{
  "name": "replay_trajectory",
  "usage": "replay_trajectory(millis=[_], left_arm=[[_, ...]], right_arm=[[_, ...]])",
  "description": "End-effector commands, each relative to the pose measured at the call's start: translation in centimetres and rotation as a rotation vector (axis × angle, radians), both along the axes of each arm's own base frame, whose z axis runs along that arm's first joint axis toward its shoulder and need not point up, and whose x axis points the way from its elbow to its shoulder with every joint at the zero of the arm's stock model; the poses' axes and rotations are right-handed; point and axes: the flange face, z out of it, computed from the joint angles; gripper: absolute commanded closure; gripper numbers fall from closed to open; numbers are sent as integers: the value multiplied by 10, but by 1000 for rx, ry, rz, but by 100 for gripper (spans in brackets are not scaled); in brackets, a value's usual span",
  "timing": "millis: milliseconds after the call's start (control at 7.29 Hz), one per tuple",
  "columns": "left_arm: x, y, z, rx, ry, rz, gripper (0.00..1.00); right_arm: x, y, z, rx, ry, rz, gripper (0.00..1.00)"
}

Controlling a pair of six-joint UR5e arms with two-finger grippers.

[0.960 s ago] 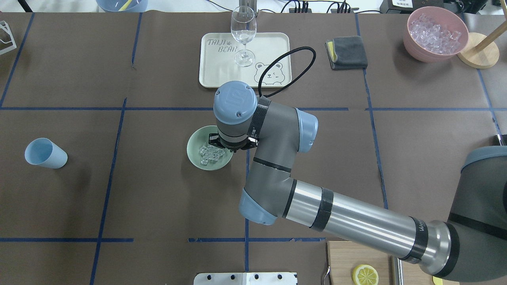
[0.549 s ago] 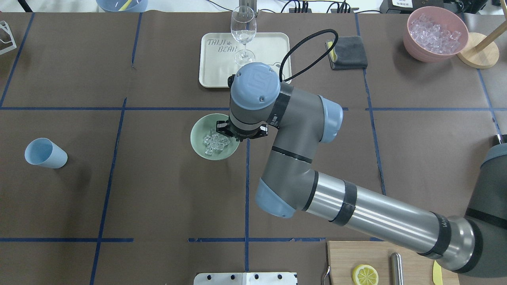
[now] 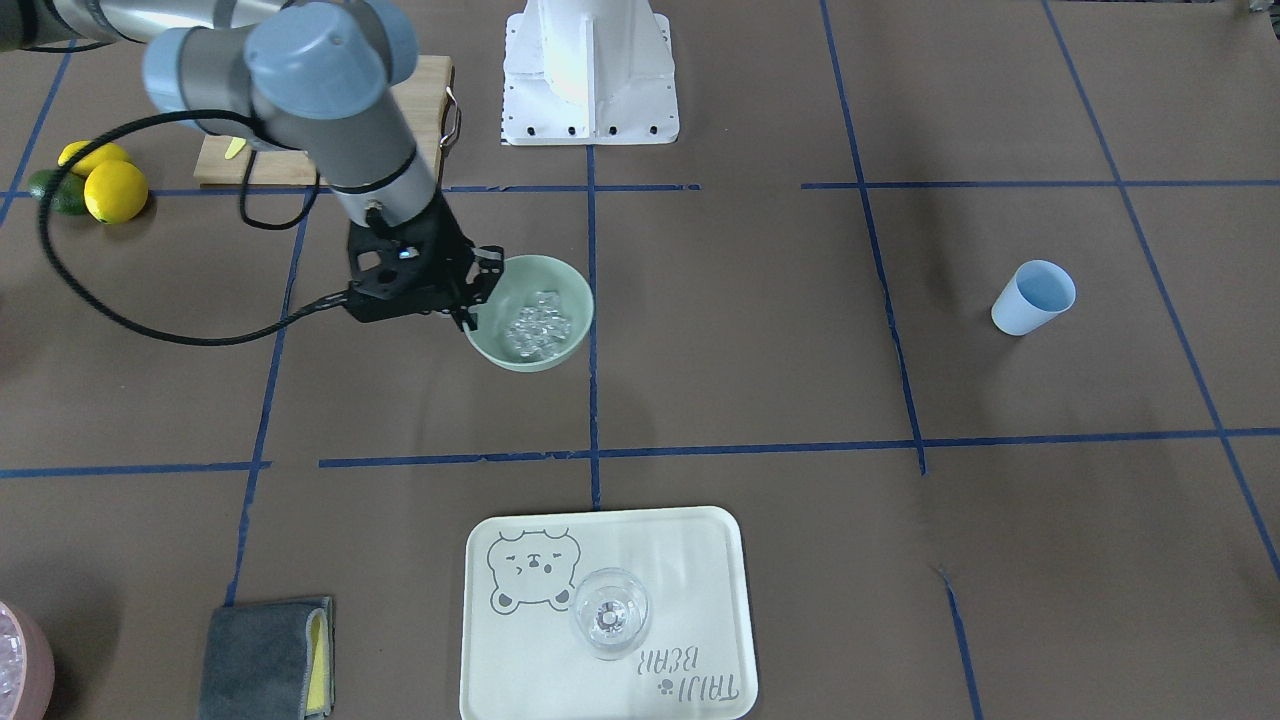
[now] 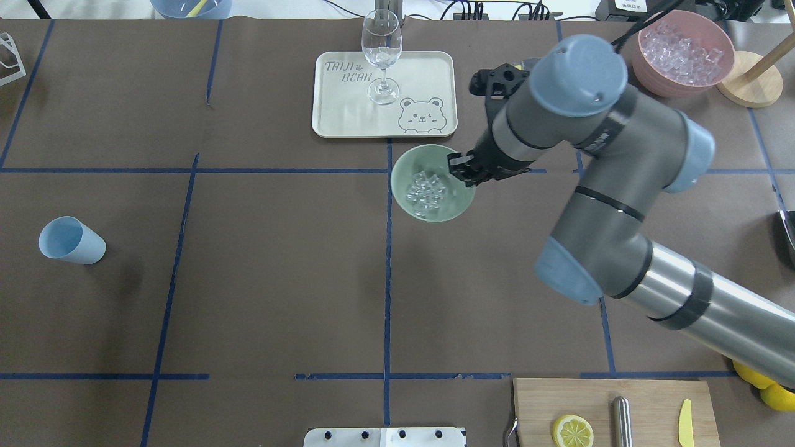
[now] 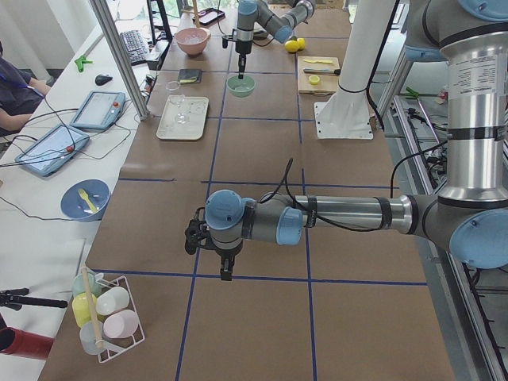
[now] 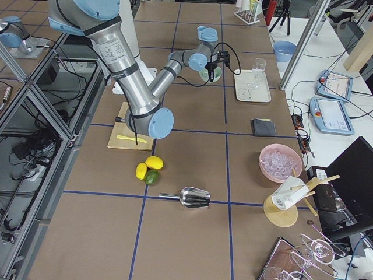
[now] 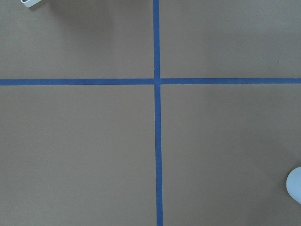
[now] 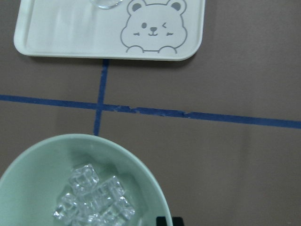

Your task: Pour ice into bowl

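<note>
The pale mint-green bowl [image 4: 450, 208] holds a small heap of clear ice cubes [image 4: 425, 188]. My right gripper [image 4: 463, 171] is shut on the bowl's right rim and seems to hold it a little above the table, just in front of the tray. The front view shows the same grip [image 3: 472, 290] on the bowl [image 3: 560, 345] with the ice [image 3: 535, 322] in it. The right wrist view looks down on the bowl [image 8: 37, 169] and the ice [image 8: 94, 197]. My left gripper [image 5: 226, 270] shows only in the left side view; it is empty, but I cannot tell whether it is open or closed.
A cream tray [image 4: 422, 68] with a wine glass [image 4: 381, 56] stands behind the bowl. A pink container of ice [image 4: 683, 53] is at the back right. A light blue cup [image 4: 71, 240] stands at the left. A cutting board [image 4: 646, 410] is at the front right.
My right gripper has carried the bowl with the ice to the right and towards the tray. The bowl looks larger from overhead, so it has risen.
</note>
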Motion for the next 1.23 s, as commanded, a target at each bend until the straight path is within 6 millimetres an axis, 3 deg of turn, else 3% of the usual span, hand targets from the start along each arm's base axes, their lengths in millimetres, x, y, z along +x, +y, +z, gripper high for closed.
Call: replay_trajectory(millis=[0,137,274,549,823,1097], left_arm=[[0,-1,-7,17,-4,1,0],[0,-1,-7,17,-2,1,0],[0,-1,-8,17,-2,1,0],[0,-3,-9,20,-2,1,0],[0,-3,-9,19,-1,0,0],[0,-3,-9,21,-1,0,0]], right_arm=[[80,-10,64,43,47,-49,100],[117,-15,100,34,55,-98,100],[142,-10,142,29,85,-125,100],[189,20,221,49,71,-110,100],[205,32,277,35,67,-136,100],[205,27,331,62,40,-139,100]])
